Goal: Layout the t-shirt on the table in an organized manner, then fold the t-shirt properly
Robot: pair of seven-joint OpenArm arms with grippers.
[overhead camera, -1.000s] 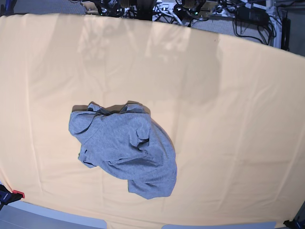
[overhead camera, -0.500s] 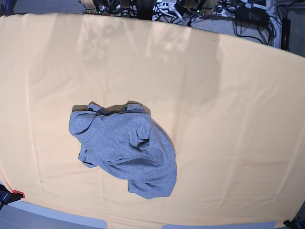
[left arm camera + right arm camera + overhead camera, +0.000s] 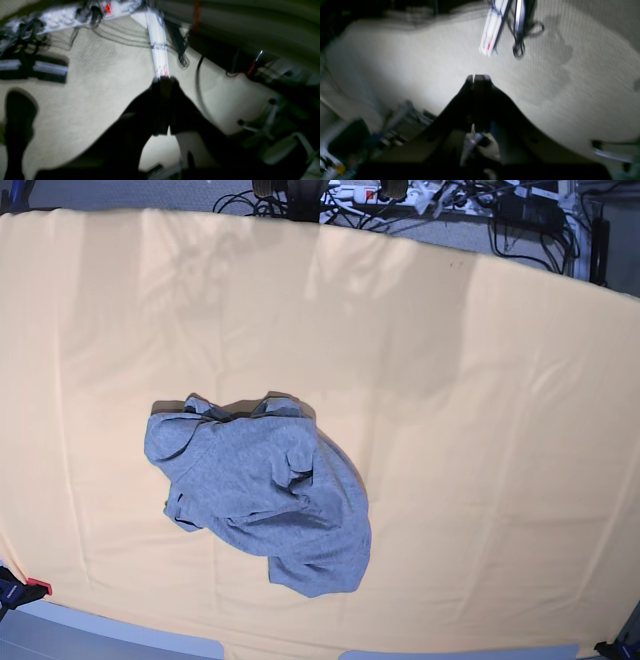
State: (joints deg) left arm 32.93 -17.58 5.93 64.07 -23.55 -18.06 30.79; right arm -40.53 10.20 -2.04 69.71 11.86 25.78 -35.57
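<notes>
Clearly both the left end effector (image 3: 162,82) and right end effector (image 3: 478,78) have jaws together, empty, over carpet, far from the crumpled heather-grey cotton t-shirt (image 3: 262,492) heaped on the peach-clothed bench (image 3: 480,430). It looks soft and limp; pinch its dark collar edge.

Pale carpeted floor (image 3: 100,82) strewn with cables (image 3: 470,200) and power strip (image 3: 75,12).

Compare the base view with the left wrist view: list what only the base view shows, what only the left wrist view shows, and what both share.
Only the base view: the crumpled grey t-shirt lying on the peach-covered table.
Only the left wrist view: the left gripper, jaws shut and empty, above pale carpet, with a white rail ahead.
Shared: a white power strip with a red light and trailing cables, seemingly the same one; neither shows a gripper touching the shirt.
</notes>
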